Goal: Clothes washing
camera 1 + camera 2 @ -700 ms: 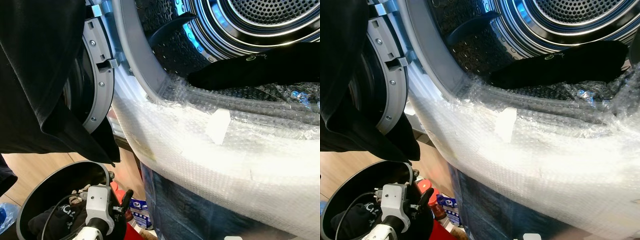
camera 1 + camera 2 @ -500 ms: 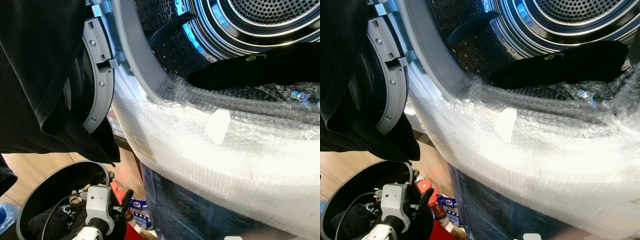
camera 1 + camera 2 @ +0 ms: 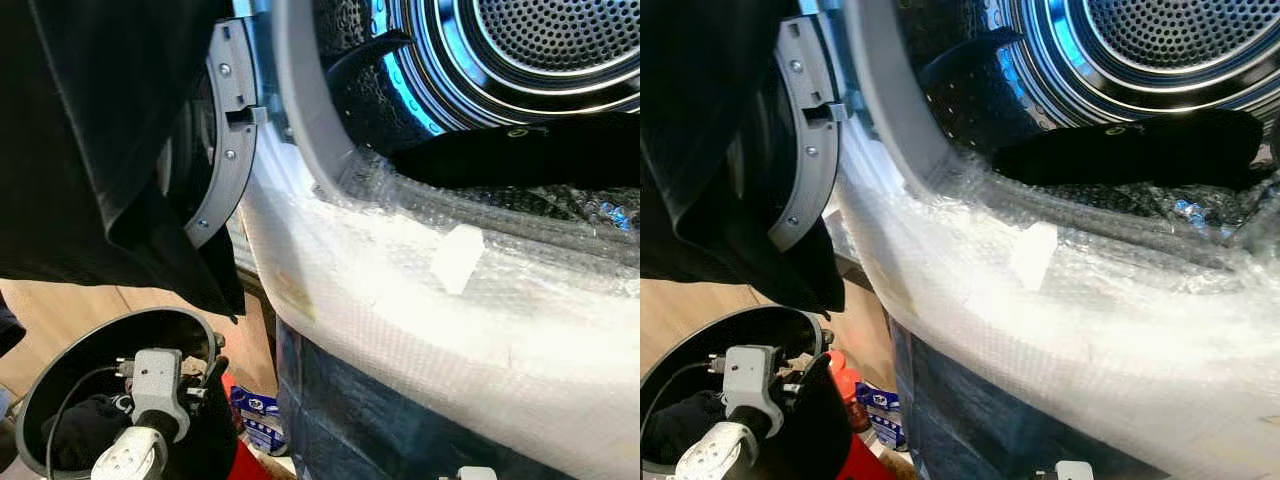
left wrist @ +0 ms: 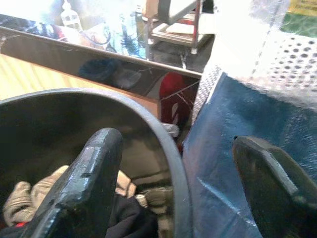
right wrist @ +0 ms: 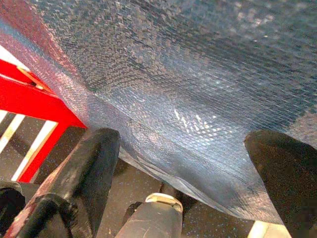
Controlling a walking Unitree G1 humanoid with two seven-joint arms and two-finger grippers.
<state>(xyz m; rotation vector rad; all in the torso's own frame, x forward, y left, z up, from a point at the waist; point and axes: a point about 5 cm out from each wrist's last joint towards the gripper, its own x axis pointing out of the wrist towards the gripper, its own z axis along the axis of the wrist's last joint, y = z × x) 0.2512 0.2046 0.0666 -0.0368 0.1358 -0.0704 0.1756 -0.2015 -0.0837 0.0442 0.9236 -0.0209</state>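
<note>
Left gripper (image 4: 173,188) spread wide and holding nothing, 2 black fingers (image 4: 94,168) poised over the rim of a round dark basket (image 4: 168,148), with soft crumpled laundry (image 4: 29,198) lying in the bottom, pale and dark pieces tangled together. Right gripper (image 5: 183,173) likewise parted and empty, low beside the blue padded wrap (image 5: 198,84) on the washing machine's front, a red frame (image 5: 29,99) just beside it. Higher up, a black garment (image 3: 90,150) draped over the open door (image 3: 225,150), hanging in loose folds; another dark piece (image 3: 520,160) resting across the lip of the perforated steel drum (image 3: 560,40). Thick white bubble wrap (image 3: 400,300) padding the opening's lower edge, a small white tab (image 3: 456,258) stuck on it. Judged by look: cloth light, limp, not fragile, likely to snag or trail; best pinched at a raised bunched fold in the basket, then lifted clear of the rim before swinging toward the drum.
</note>
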